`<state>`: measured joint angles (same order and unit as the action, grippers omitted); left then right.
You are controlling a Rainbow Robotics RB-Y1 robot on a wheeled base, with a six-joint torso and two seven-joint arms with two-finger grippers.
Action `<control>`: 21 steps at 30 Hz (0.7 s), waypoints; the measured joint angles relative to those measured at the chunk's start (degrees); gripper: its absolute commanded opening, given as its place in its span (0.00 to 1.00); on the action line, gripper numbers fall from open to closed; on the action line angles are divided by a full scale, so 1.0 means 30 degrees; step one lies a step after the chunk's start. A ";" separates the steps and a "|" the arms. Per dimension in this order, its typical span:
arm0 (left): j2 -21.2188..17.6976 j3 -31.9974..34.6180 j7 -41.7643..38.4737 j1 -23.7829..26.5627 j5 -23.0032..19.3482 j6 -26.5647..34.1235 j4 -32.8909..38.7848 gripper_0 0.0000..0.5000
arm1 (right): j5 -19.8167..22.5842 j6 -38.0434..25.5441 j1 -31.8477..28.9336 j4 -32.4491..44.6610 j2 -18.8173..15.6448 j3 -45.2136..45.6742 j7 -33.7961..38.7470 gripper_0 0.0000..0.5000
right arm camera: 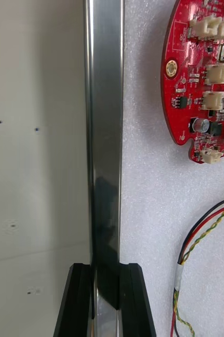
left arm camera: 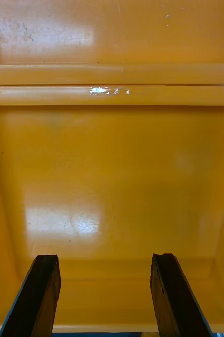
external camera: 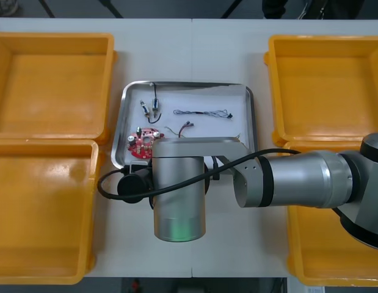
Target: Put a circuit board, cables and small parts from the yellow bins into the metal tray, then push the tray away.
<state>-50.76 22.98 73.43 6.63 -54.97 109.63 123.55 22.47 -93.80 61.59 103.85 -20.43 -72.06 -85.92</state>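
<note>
The metal tray (external camera: 123, 122), white inside, lies mid-table between the bins. In it are a round red circuit board (external camera: 141, 142), a thin twisted cable (external camera: 201, 113), a red and yellow cable (external camera: 179, 128) and small metal parts (external camera: 145, 108). My right arm (external camera: 298, 180) reaches across to the tray's near edge, its wrist covering that edge. In the right wrist view my right gripper (right arm camera: 106, 303) is shut on the tray's shiny rim (right arm camera: 104, 131), with the circuit board (right arm camera: 201, 79) and the red and yellow cable (right arm camera: 206, 231) just inside. My left gripper (left arm camera: 106, 295) hangs open over a yellow bin (left arm camera: 112, 174).
Two yellow bins stand at the left (external camera: 51, 85) (external camera: 42, 213) and two at the right (external camera: 326, 88) (external camera: 323, 262), close to the tray's sides. Bare table (external camera: 189, 49) lies beyond the tray's far edge.
</note>
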 measured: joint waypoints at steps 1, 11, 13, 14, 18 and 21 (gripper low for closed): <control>0.0000 0.0000 0.0000 0.0000 0.0000 0.0000 0.0000 1.00 | 0.0000 0.0079 0.0184 -0.0129 0.0000 0.0000 -0.0001 0.00; 0.0000 0.0000 0.0000 0.0000 0.0000 0.0000 0.0002 1.00 | -0.0006 0.1066 0.1654 -0.1716 0.0000 -0.0002 -0.0005 0.00; 0.0000 0.0000 0.0000 0.0000 0.0000 0.0000 0.0002 1.00 | -0.0008 0.1277 0.1836 -0.2045 0.0000 -0.0002 -0.0006 0.00; 0.0000 0.0000 0.0000 0.0000 0.0000 0.0000 0.0002 1.00 | -0.0023 0.1382 0.1924 -0.2191 0.0000 -0.0002 -0.0006 0.00; 0.0000 0.0000 0.0000 0.0000 0.0000 0.0000 0.0003 1.00 | -0.0105 0.1784 0.2300 -0.2763 0.0000 -0.0002 -0.0012 0.00; 0.0000 0.0000 0.0000 0.0000 0.0000 0.0000 0.0003 1.00 | -0.0218 0.2141 0.2505 -0.3161 0.0000 -0.0003 -0.0018 0.00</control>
<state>-50.76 22.98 73.43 6.63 -54.97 109.63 123.56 21.81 -87.38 69.10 94.37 -20.43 -72.07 -85.97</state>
